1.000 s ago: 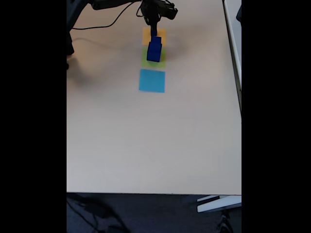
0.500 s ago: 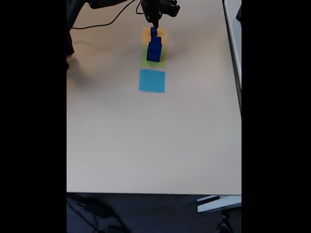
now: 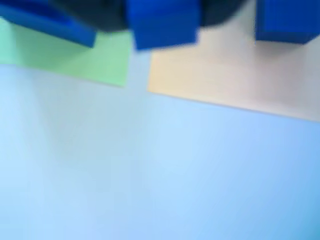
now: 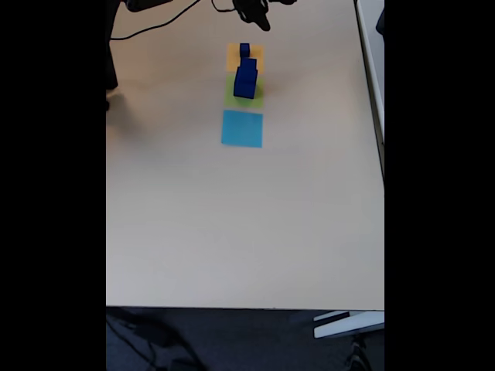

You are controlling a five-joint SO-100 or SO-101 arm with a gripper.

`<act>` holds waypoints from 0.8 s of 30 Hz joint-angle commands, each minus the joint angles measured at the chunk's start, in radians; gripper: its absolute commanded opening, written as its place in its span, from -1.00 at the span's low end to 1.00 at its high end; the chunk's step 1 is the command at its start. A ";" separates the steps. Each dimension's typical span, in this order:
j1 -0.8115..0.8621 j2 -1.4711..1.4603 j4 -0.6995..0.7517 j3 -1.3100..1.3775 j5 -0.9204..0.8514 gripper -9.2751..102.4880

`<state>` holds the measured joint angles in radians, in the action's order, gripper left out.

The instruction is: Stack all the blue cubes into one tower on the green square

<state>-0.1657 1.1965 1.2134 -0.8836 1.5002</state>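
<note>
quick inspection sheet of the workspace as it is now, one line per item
surface: beige table, mostly bare
job's things: blue cubes stacked as a tower on the green square; small cube sits apart on the orange square behind in the fixed view
also job's things: light-blue square in front of the tower
grippers: gripper apart from the tower, near the far edge; finger state unclear
cables: black cable at the far edge
surroundings: dark floor below the near edge

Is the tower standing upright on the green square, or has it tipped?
Upright. In the fixed view the tower rises straight from the green square, tapering upward, nothing touching it.
</note>
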 commanded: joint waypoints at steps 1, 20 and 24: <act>0.071 0.129 -0.012 0.018 -0.069 -0.84; 0.402 0.206 -0.087 -0.336 -0.333 -0.84; 0.433 0.160 -0.140 -0.379 -0.364 -0.84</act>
<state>0.2485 1.3131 1.1152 -1.2609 1.1551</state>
